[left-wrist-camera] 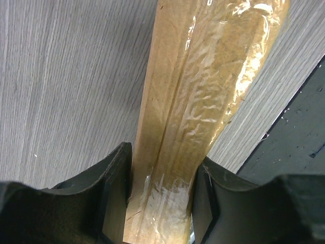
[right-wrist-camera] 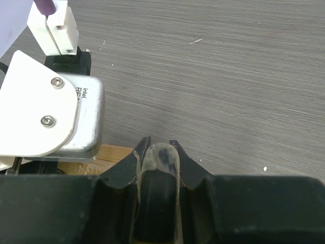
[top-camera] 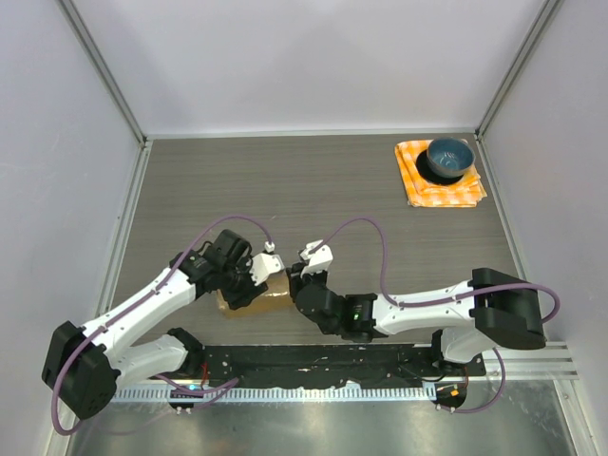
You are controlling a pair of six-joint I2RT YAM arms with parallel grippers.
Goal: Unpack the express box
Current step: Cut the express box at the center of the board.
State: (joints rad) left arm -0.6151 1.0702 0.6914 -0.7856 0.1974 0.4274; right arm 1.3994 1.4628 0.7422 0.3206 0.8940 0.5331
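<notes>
With left gripper (left-wrist-camera: 161, 170), pinches the express box (left-wrist-camera: 193, 91) across its narrow width, pressing a dark finger against each brown side. Holds it by the near end only. Seen from that wrist, runs the long axis straight ahead of the fingers, with a wrinkled band of clear tape (left-wrist-camera: 213, 76) lying lengthwise over the seam.

From overhead, places the box (top-camera: 261, 302) low over the table (top-camera: 332, 190), directly between left gripper (top-camera: 249, 285) and right gripper (top-camera: 299, 280), long axis pointing from one toward the other. Sits far from the blue bowl (top-camera: 448, 157) and orange checked cloth (top-camera: 418, 185), well ahead and off to the right of both grippers.

Shows right gripper (right-wrist-camera: 160, 148) with fingertips drawn almost together around something glossy and translucent. Cannot tell whether that is tape pulled off the box or only sheen on the pads. Catches a sliver of brown card (right-wrist-camera: 109, 152) just left of those fingertips.

Judging by this: opening not yet done, flaps not visibly raised. Probably turns on the taped seam running away from the holding gripper and toward the other. Leaves the right arm nearer the free end, so likely the one to work the tape. Risks twisting the thin carton if pulled sideways.
</notes>
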